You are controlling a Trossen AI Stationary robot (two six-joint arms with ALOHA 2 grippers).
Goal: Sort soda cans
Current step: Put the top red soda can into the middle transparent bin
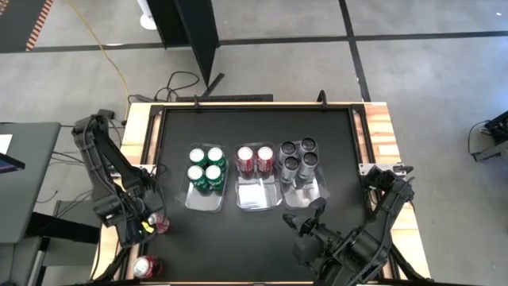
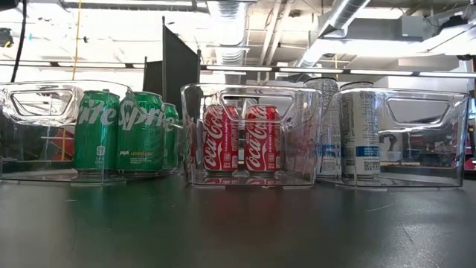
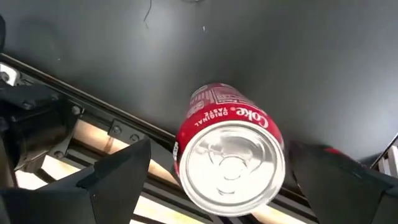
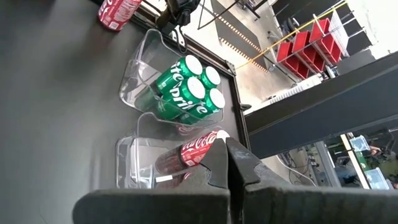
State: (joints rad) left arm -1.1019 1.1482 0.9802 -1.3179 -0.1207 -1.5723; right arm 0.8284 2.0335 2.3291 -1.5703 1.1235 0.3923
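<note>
A red soda can [image 3: 229,155] stands upright at the table's left edge, on the rim of the black mat. My left gripper [image 1: 148,224] hangs over it, pointing down and open, one finger [image 3: 118,177] on each side of the can and clear of it. A second red can [image 1: 147,267] sits near the table's near-left corner. Three clear trays stand side by side mid-table: several green cans [image 1: 205,166] in the left one, two red cans [image 1: 255,159] in the middle one, several silver-grey cans [image 1: 299,157] in the right one. My right gripper [image 4: 231,163] waits shut above the near right.
The near half of each tray is bare: green tray [image 1: 203,199], red tray [image 1: 258,195], silver tray [image 1: 306,194]. A wooden rail [image 3: 93,134] with a metal strip runs along the mat's left edge beside the can. Open black mat lies in front of the trays [image 2: 238,223].
</note>
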